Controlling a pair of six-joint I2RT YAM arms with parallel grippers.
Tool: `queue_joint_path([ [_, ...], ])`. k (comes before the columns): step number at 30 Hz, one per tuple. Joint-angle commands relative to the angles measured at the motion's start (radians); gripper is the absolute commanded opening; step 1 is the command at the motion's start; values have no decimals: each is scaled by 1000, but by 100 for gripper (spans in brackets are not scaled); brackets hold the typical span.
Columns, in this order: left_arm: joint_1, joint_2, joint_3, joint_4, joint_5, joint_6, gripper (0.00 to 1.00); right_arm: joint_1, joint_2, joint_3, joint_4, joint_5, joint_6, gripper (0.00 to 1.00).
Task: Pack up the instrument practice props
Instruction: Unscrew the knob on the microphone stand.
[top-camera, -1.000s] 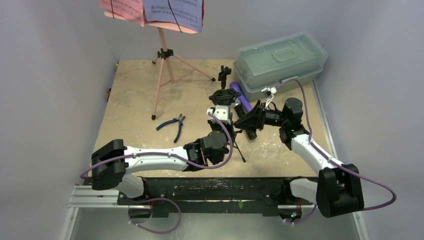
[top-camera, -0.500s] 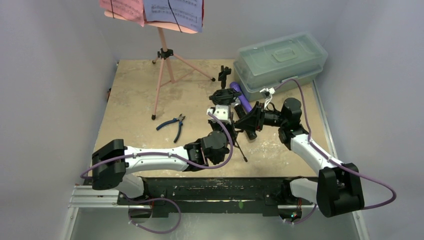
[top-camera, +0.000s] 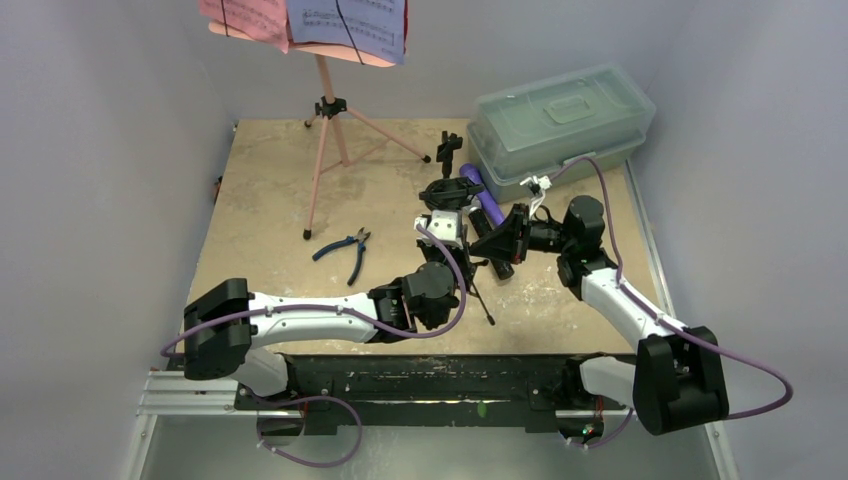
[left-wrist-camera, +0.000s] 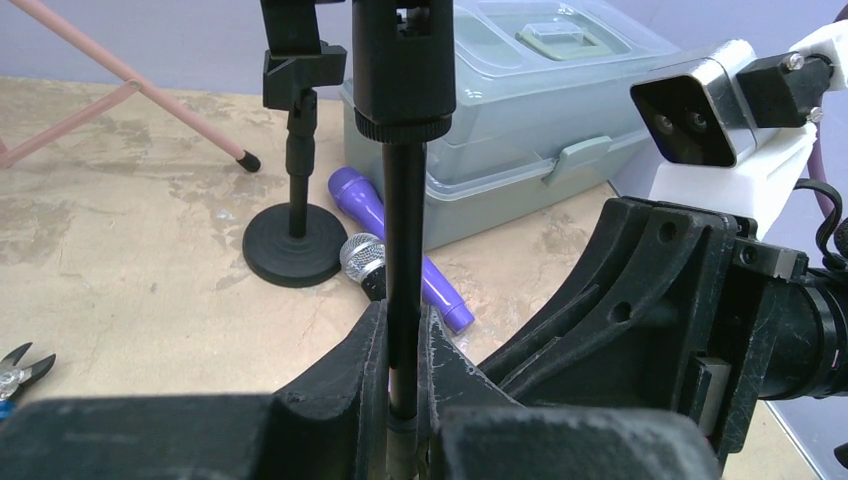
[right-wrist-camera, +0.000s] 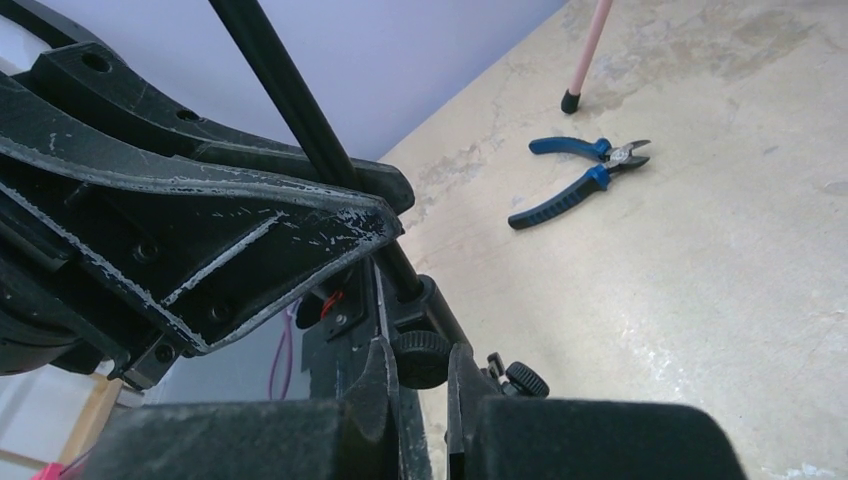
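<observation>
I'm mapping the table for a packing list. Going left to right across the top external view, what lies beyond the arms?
pink tripod music rack → standing black mic support → purple mic → translucent greenish lidded box. Left out: blue-handled pliers, lying just in front of the tripod.

Soft, even light fell from above, leaving only faint shadows on the table (top-camera: 270, 190). In the wrist views the nearest fingers (left-wrist-camera: 330, 400) were blurred; the mic support (left-wrist-camera: 405, 230) looked sharp.

mic support (right-wrist-camera: 421, 358) between fingers (right-wrist-camera: 382, 400) (pliers (right-wrist-camera: 572, 187) beyond)
</observation>
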Motion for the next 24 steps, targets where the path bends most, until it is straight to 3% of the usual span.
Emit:
queue_joint_path([
  [1,-10,-29,49,59,10,-27,0,-1,-33,12,23,-18,-73,0],
  [5,-9,-49,35,43,41,-15,0,-1,-79,26,-70,-57,-303,0],
  [8,-6,-66,29,3,94,-24,0,0,-146,32,-233,-76,-584,0],
  [17,13,-94,72,-244,185,-156,0,17,-258,59,-969,-41,-1805,1],
  [19,13,-90,77,-265,197,-165,0,18,-267,61,-1012,-40,-1885,2],
  [22,13,-85,77,-273,204,-168,0,19,-268,64,-1016,-48,-1879,5],
  [24,13,-88,71,-269,199,-168,0,17,-258,66,-984,-77,-1805,18],
])
